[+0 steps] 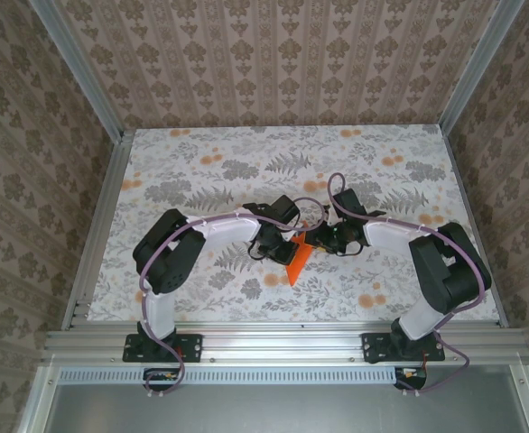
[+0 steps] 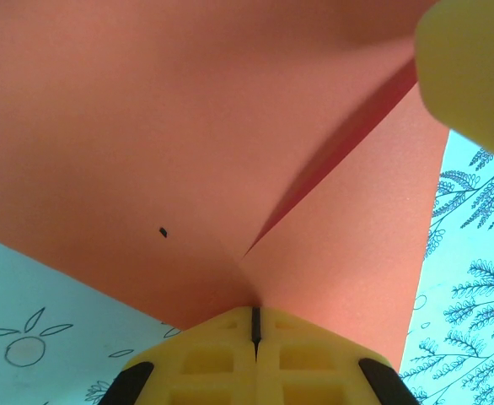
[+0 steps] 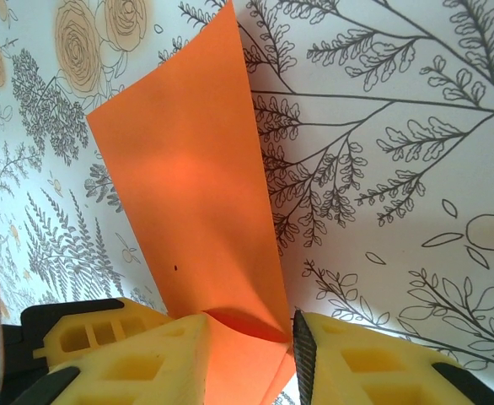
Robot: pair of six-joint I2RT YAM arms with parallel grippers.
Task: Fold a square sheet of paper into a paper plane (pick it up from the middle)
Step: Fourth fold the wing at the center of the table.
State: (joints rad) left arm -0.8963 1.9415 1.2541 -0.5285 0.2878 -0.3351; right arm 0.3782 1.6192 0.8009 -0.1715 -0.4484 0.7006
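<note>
1. Left tool (image 2: 255,325): its yellow fingers are pressed tight together and pinch the paper (image 2: 188,143) at the lower edge. A sharp crease runs up and away from the grip.
2. Right tool (image 3: 251,333): its yellow fingers stand partly apart. The lower end of the paper passes through the gap, curled against one finger and not squeezed flat.
3. From above, both tools meet near the middle of the table (image 1: 246,153), tips facing each other. The paper sits between and just below them.
4. From above, the paper is a narrow, pointed orange shape with its tip aimed at the near edge. Whether that tip touches the table cannot be told.
5. In the right wrist view the paper rises from the fingers as a long folded strip over the floral table, with a small dark speck on its face.
</note>
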